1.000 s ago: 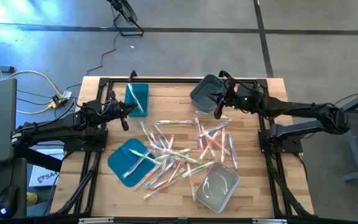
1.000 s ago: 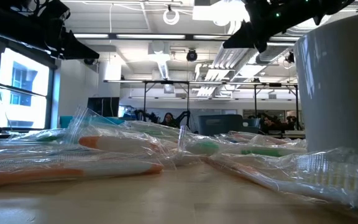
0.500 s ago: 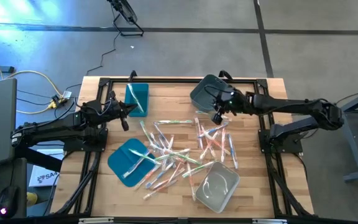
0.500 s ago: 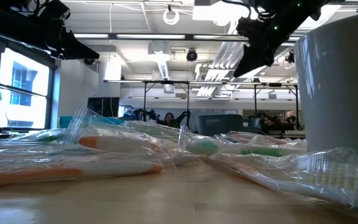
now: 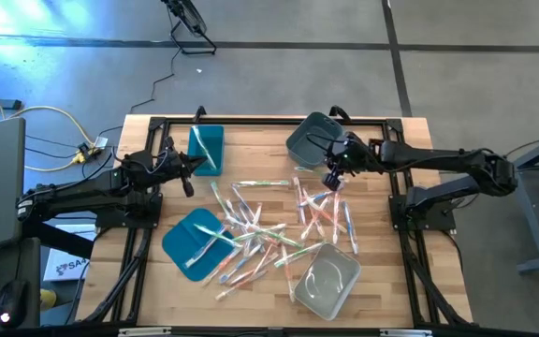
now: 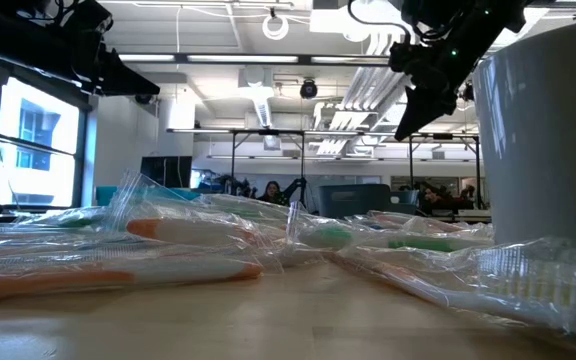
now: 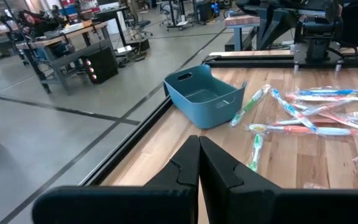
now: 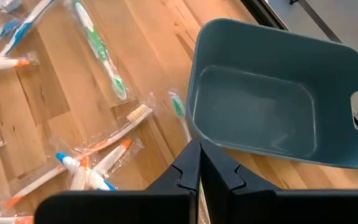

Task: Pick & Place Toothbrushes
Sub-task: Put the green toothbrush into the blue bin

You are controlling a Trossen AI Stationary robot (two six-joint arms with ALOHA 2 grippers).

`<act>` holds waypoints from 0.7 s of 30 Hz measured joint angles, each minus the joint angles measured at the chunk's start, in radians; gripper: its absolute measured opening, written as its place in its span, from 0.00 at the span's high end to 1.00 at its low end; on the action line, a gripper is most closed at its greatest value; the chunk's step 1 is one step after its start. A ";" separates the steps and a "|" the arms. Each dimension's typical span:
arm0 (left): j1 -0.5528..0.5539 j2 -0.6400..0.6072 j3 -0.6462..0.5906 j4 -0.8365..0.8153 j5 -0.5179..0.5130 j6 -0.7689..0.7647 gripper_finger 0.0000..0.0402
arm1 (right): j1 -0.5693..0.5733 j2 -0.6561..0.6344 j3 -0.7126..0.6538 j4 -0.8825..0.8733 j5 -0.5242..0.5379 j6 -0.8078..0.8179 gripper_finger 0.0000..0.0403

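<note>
Your right gripper [image 5: 329, 180] has its jaws pressed fully together with nothing between them, poised just beside the near rim of the grey-blue bin [image 5: 309, 140]. Directly below and beyond those jaws the toothbrushes [image 5: 269, 225] lie scattered in clear wrappers across the middle of the table [image 5: 251, 150]. Farther out past the pile sit a grey bin [image 5: 327, 278] and a teal bin [image 5: 193, 241]. Your left gripper [image 5: 188, 178] waits with jaws shut and empty; a teal bin [image 5: 207, 148] stands just ahead of it. No readable writing shows on the table's things.
</note>
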 joint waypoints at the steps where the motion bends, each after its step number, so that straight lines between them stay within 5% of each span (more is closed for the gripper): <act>1: 0.000 0.000 0.000 0.000 0.002 -0.001 1.00 | 0.000 0.000 0.000 0.000 -0.002 0.000 0.99; 11: 0.000 0.000 0.000 0.000 0.002 -0.004 1.00 | 0.001 0.027 -0.002 0.014 -0.073 0.018 0.99; 16: 0.000 0.000 0.000 0.000 0.001 -0.004 1.00 | 0.038 0.047 -0.002 0.223 -0.188 -0.006 0.99; 21: 0.000 0.000 0.000 0.000 0.001 -0.015 1.00 | 0.093 0.103 -0.001 0.346 -0.160 -0.083 0.99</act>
